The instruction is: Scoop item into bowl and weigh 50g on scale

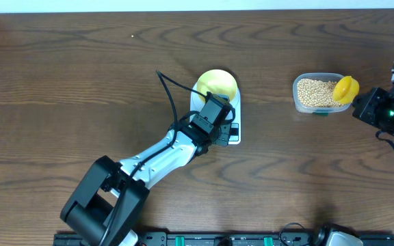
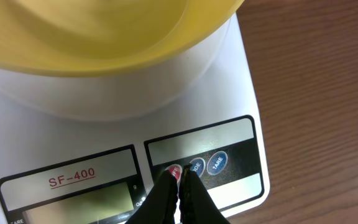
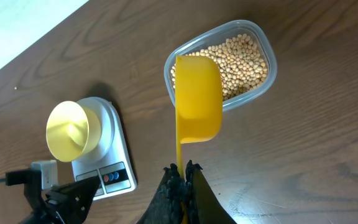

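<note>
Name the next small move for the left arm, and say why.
Probably press down: the left tool, shut, has its tips at the red button on the scale, the empty bowl already sits on it, and the display seems blank.

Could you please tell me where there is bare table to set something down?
Bare wood lies between the scale and the tub, left of the bowl, and on the tub's near side. It is crowded at the scale's front, where the left gripper sits at the buttons, and at the tub, where the right gripper holds the scoop.
</note>
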You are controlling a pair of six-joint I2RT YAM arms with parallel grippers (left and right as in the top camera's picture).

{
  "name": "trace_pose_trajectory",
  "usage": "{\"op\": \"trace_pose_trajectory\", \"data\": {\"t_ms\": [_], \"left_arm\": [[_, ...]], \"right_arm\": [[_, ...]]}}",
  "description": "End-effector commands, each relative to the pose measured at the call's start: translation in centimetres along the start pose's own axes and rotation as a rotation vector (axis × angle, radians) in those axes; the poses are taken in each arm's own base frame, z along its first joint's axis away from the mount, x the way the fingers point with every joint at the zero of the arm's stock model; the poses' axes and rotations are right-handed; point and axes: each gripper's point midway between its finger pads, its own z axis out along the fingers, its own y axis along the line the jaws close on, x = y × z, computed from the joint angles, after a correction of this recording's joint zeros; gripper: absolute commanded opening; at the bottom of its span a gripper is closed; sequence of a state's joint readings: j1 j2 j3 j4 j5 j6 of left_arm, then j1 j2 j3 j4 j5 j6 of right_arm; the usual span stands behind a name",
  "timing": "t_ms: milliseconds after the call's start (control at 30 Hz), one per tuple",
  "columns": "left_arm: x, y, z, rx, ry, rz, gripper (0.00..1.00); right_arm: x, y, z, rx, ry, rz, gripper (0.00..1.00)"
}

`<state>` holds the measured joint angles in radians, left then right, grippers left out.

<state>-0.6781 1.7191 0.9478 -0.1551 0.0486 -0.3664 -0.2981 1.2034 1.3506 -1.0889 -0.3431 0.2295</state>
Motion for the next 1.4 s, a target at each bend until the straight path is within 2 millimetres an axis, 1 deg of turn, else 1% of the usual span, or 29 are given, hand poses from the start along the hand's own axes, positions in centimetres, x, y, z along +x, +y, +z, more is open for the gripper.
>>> {"op": "trace_pose_trajectory", "data": {"t_ms": [0,267,467,1133,1367], "left_arm": [[0.6,0.6,0.9,-0.027,0.021,-0.005,0.08],[0.6,0.6,1.0,-0.027,0.019,-0.005,0.07],[1.0,0.7,1.5,-0.034,0.034,-0.004,0.07],[1.1,0.8,1.5,-0.036,0.037,-0.004,0.07],[1.6,1.0,2.0,-0.043,0.055,-0.004,0.07]], "right_arm": [[0.1,-0.1,0.1,0.003,0.005,-0.007,0.01],[0.3,-0.2,0.1,0.004,0.011,-0.005,0.01],[0.5,-0.2,0.1,0.006,0.019,-0.005,0.01],[0.4,-0.2,0.1,0.006,0.018,-0.018,0.01],[0.4,-0.2,0.1,0.005,0.018,-0.018,0.01]]}}
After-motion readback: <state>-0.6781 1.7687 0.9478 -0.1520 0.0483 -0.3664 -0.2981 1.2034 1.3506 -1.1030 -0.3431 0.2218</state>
